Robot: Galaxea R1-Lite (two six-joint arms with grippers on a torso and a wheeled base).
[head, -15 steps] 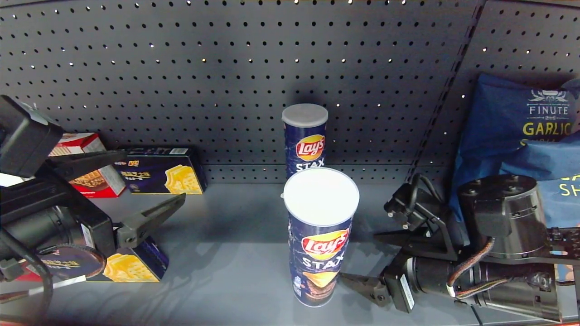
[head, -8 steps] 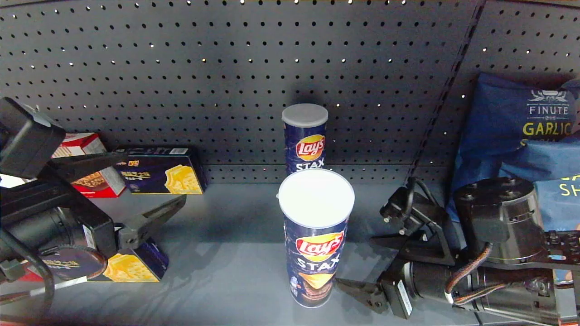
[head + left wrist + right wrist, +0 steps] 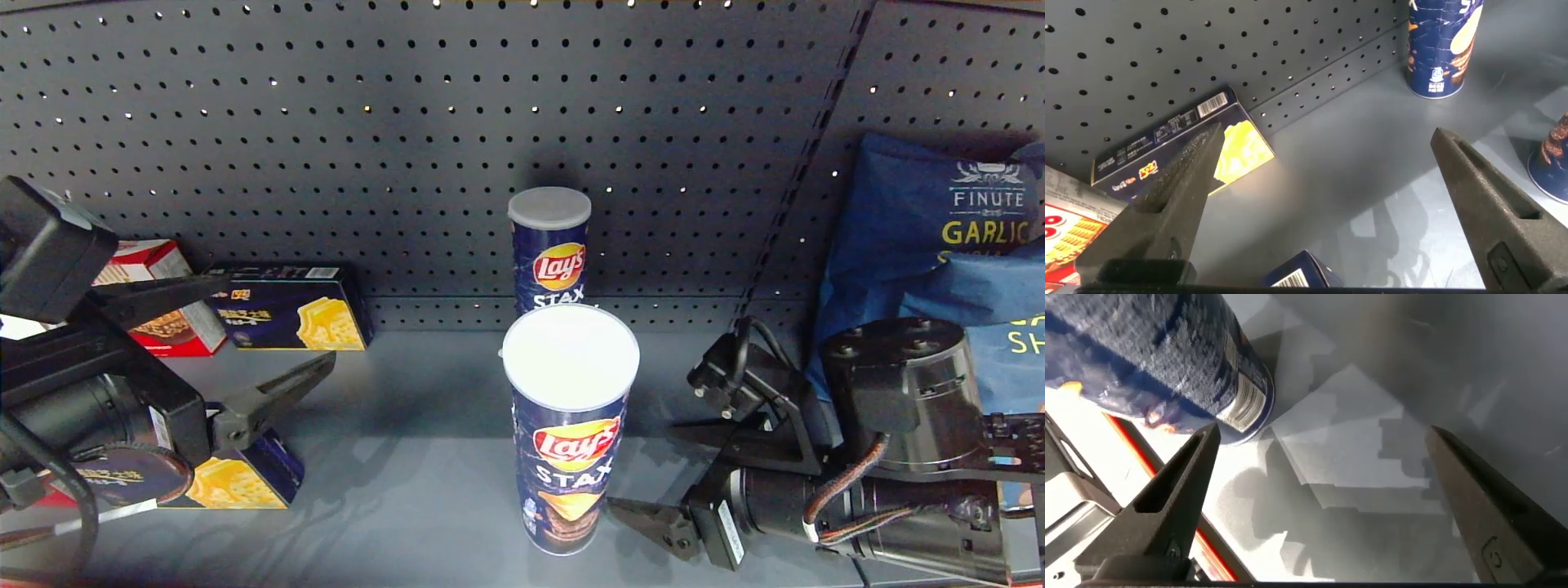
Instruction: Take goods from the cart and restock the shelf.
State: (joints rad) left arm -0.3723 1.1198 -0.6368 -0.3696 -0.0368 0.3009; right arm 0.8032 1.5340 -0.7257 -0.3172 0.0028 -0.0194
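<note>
Two dark blue chip cans stand on the grey shelf [image 3: 424, 490]: the front can [image 3: 570, 425] mid-shelf, the back can [image 3: 549, 245] against the pegboard. My right gripper [image 3: 649, 467] is open just right of the front can's base, nothing between its fingers. In the right wrist view this can [image 3: 1167, 359] lies outside the open right gripper [image 3: 1324, 434], beside one finger [image 3: 1176, 498]. My left gripper [image 3: 277, 320] hangs open and empty at the shelf's left. The left wrist view shows the left gripper [image 3: 1327, 135] aimed at bare shelf, the back can [image 3: 1441, 49] beyond it.
A dark blue cracker box [image 3: 290, 306] and a red box [image 3: 159, 302] lean at the back left. Another blue cracker box [image 3: 237, 478] lies under my left arm. Blue snack bags [image 3: 939, 229] fill the right end. The pegboard wall [image 3: 408, 122] closes the back.
The front can has shifted slightly left on the shelf. My right arm has barely moved and stays beside it. The left arm has not moved.
</note>
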